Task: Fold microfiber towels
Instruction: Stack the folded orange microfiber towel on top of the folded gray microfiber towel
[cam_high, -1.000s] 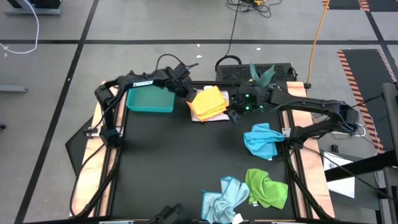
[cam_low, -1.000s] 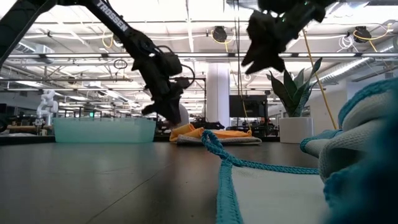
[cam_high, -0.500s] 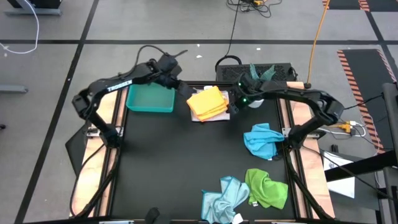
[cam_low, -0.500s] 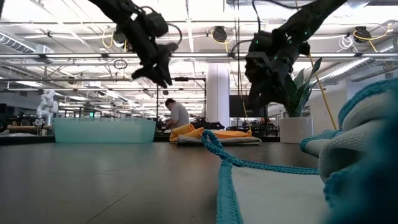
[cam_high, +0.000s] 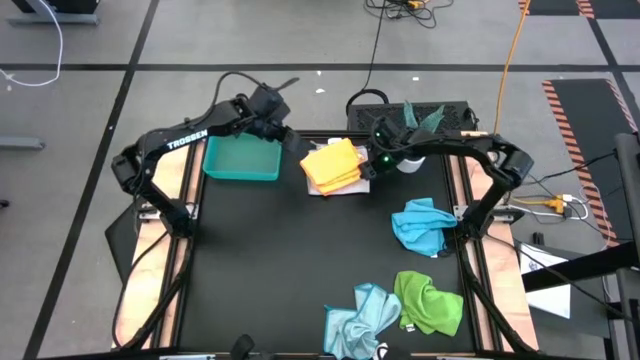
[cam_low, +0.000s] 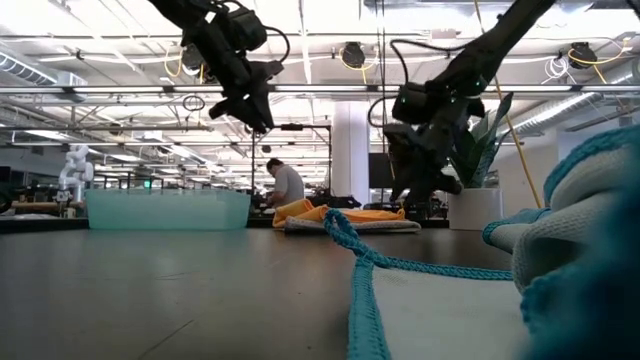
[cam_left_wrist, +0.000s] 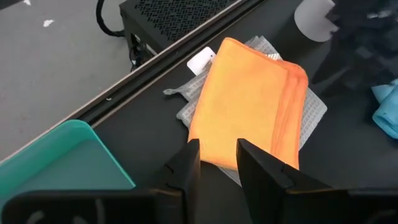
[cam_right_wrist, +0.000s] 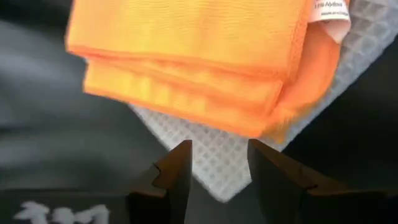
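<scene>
A folded yellow-orange towel (cam_high: 333, 165) lies on a folded white-grey towel (cam_left_wrist: 313, 114) near the table's far edge. My left gripper (cam_high: 290, 138) hangs open high above the stack's left side, and nothing is between its fingers (cam_left_wrist: 189, 163). My right gripper (cam_high: 368, 170) is open and low at the stack's right side. Its fingers (cam_right_wrist: 177, 167) stand over the white-grey towel's edge (cam_right_wrist: 214, 155), and I see no contact. Bright blue (cam_high: 422, 225), green (cam_high: 432, 300) and pale blue (cam_high: 358, 315) towels lie crumpled farther toward the near right.
A teal tray (cam_high: 240, 160) stands left of the stack, under my left arm. A potted plant (cam_high: 418, 118) stands just inside the far edge. In the low view the pale blue towel (cam_low: 560, 240) fills the near right, and a person (cam_low: 287, 185) sits far off in the room.
My left gripper has risen from table height beside the stack to well above it, drawing back toward the far left. My right gripper has come down from high up toward the stack's right side, its arm swinging toward the far edge. The towels have not moved.
</scene>
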